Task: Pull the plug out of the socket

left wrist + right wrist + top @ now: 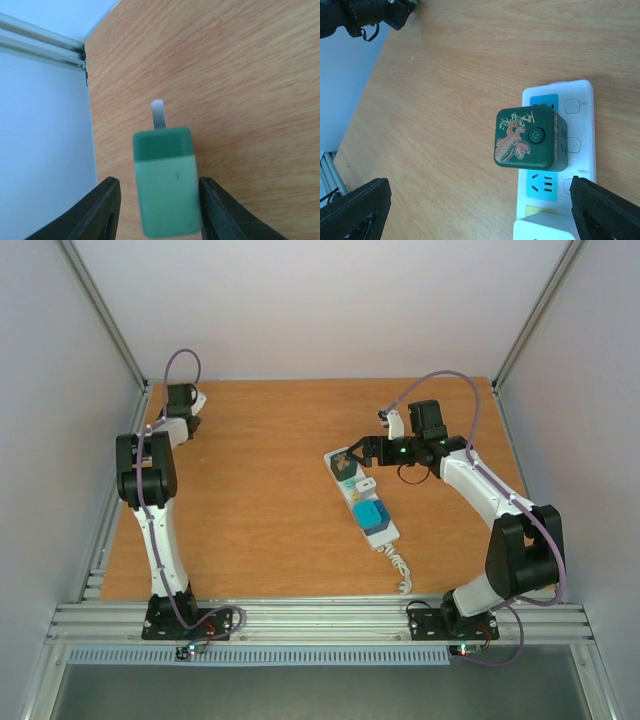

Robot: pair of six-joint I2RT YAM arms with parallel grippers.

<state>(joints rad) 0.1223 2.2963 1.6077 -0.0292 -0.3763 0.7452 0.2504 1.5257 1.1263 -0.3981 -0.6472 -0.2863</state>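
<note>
Here, pale-green plug [167, 187] between left jaws

Robotics lab, a boxed test cell. Left arm [150, 525] & right arm [482, 492], both white w/ black joints, are bolted to alu. extrusion rails [320, 618] along bottom of frame. A plain wood-grain surface [260, 470] fills the centre. It's shut in by blank pale panel walls [320, 300], w/ bare metal frame posts [103, 310] running into upper left & upper right corners. Purple cables [440, 373] loop off the arms, and a green status light [401, 451] glows at centre right.
</note>
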